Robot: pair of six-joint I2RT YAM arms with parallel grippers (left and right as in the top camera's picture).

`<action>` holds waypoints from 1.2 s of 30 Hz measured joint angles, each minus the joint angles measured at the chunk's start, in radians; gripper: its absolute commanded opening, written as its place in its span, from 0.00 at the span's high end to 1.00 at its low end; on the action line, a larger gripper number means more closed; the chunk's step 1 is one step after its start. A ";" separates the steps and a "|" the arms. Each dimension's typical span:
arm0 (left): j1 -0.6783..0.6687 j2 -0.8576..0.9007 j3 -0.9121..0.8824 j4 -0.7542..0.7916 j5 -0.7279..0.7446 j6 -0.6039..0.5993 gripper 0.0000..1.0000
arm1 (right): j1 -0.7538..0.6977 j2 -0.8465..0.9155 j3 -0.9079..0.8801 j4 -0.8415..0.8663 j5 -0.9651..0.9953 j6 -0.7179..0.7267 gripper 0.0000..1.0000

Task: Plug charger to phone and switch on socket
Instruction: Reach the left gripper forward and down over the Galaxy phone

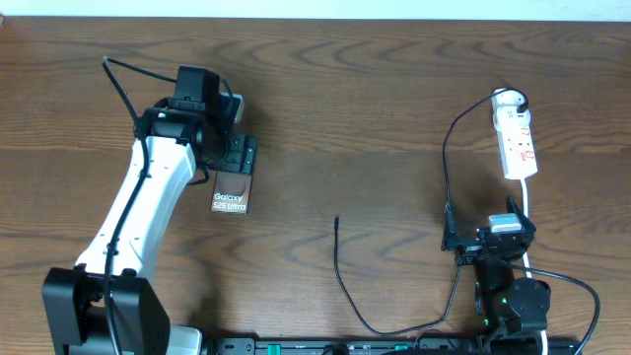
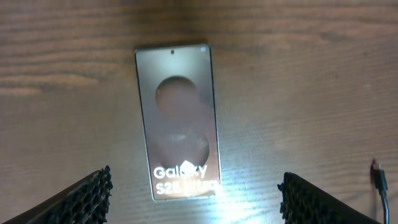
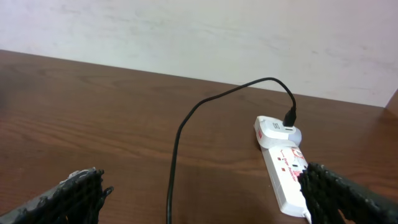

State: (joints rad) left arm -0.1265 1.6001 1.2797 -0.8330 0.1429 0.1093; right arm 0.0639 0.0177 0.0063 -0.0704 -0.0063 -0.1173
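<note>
Left end effector (image 2: 196,198) spread over phone (image 2: 177,118), right end effector (image 3: 205,194) facing socket (image 3: 286,168)

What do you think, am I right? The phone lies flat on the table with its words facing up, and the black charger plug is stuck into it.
Not quite. The phone does lie flat with its words facing up, but the charger plug is not stuck into it. The overhead view shows its tip lying loose on the table, apart from the phone.

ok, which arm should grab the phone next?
Left. The left fingers are open, straddling the phone from directly above; the right fingers are far off, facing the socket.
</note>
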 measured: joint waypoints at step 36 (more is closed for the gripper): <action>0.000 0.124 -0.025 0.011 -0.015 -0.034 0.02 | 0.000 0.000 0.000 0.000 0.000 0.000 0.01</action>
State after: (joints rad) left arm -0.1265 1.7241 1.2549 -0.8215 0.1280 0.0750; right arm 0.0639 0.0177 0.0063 -0.0704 -0.0063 -0.1177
